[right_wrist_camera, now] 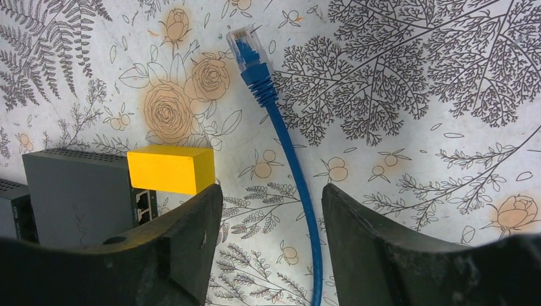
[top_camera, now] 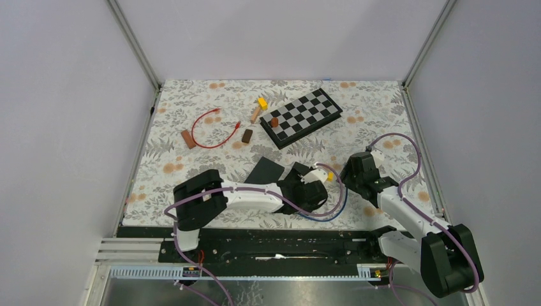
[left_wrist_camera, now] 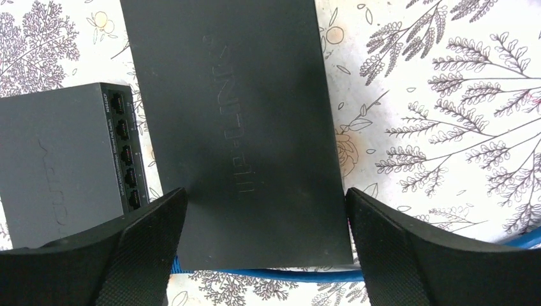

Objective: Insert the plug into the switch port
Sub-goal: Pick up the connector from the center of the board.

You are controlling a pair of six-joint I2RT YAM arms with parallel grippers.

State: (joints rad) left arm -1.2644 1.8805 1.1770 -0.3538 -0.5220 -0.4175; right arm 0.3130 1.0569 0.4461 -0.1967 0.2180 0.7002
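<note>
My right hand [right_wrist_camera: 271, 191] stands half-wide astride the blue cable [right_wrist_camera: 288, 153], holding nothing; its plug [right_wrist_camera: 245, 44] lies on the surface [right_wrist_camera: 415, 159] at twelve o'clock; my left hand [left_wrist_camera: 266, 191] spreads wide about a black box [left_wrist_camera: 236, 127], the switch [left_wrist_camera: 57, 166] at nine o'clock.

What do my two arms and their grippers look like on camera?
Both match: the left arm and right arm have white links between bulky black joints, with a lilac cable looped along each. The fingers are broad matte black wedges with rounded tips. No markings visible.
</note>
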